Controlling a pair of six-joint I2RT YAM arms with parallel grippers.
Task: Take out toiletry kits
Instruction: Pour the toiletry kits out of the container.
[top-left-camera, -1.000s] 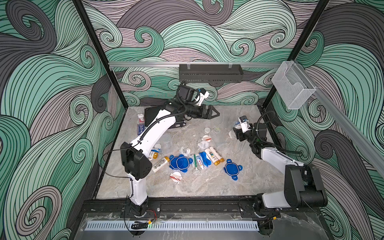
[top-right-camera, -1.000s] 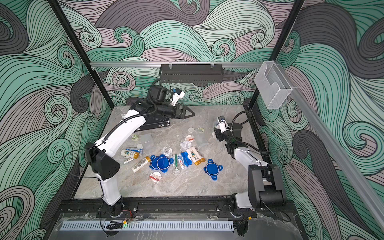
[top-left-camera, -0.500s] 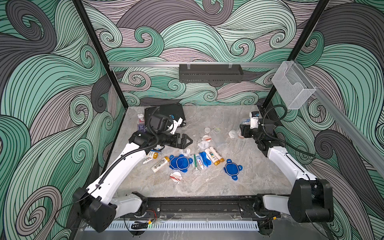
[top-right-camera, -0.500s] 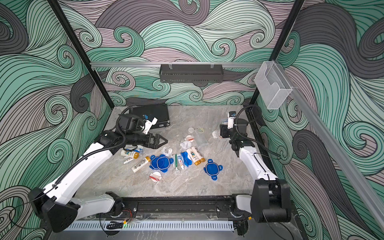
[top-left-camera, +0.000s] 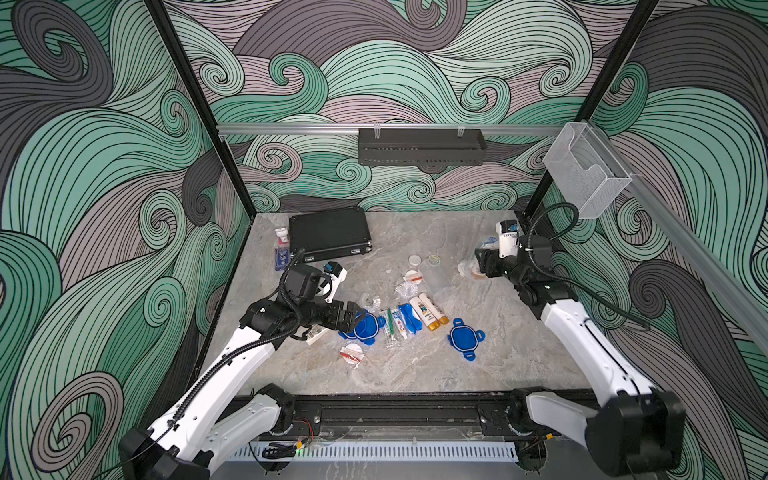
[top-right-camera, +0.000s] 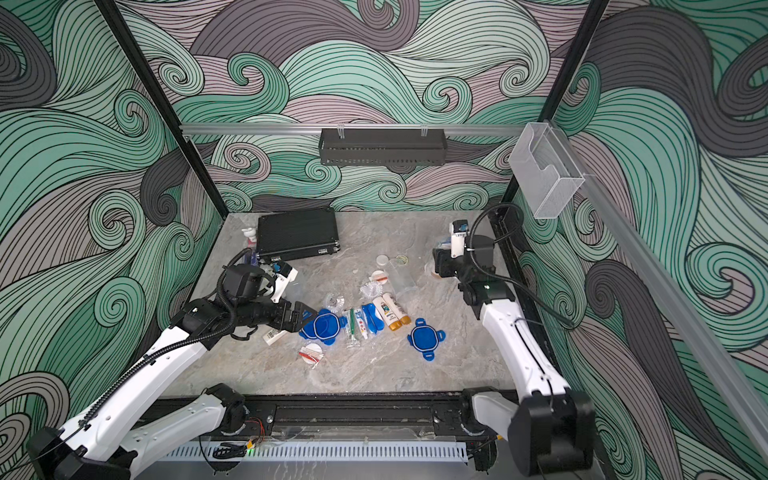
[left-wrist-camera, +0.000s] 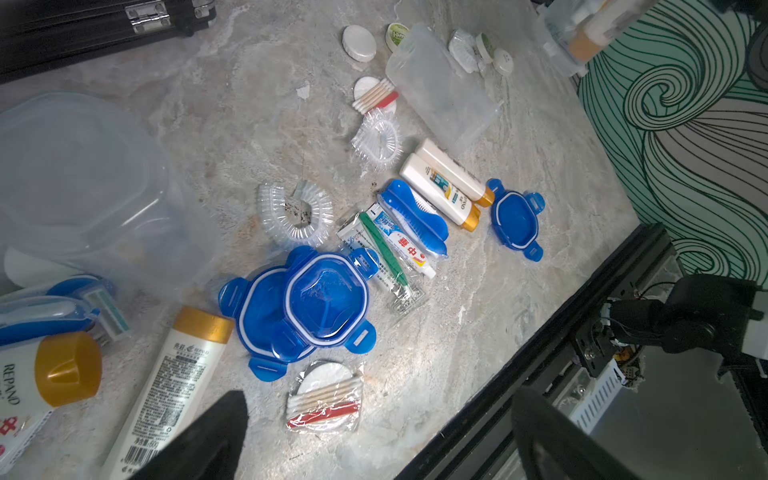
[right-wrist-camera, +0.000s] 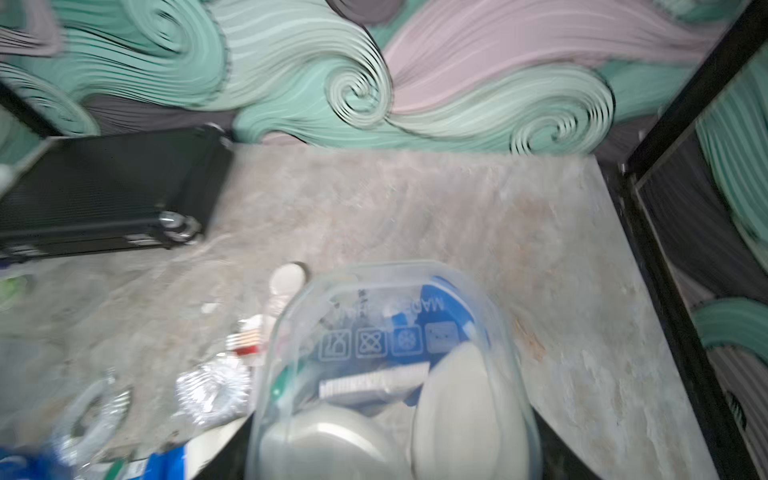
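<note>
L gripper (top-right-camera: 309, 319) is well above worktop (top-right-camera: 374, 374), fingers wide apart, tips just beside two stacked blue lids (top-right-camera: 323, 326); a white bottle (top-right-camera: 272, 336) lies under it. Toward R arm in a row: wrapped green toothbrush (top-right-camera: 353, 325), blue hairbrush (top-right-camera: 372, 318), two gold-capped bottles (top-right-camera: 390, 311), then lone blue lid (top-right-camera: 424, 337). Swab packet (top-right-camera: 311, 352) lies nearer the front. R gripper (top-right-camera: 436, 268) is at a clear container (top-right-camera: 430, 272); grip hard to tell. Black case (top-right-camera: 297, 235) at back.
</note>
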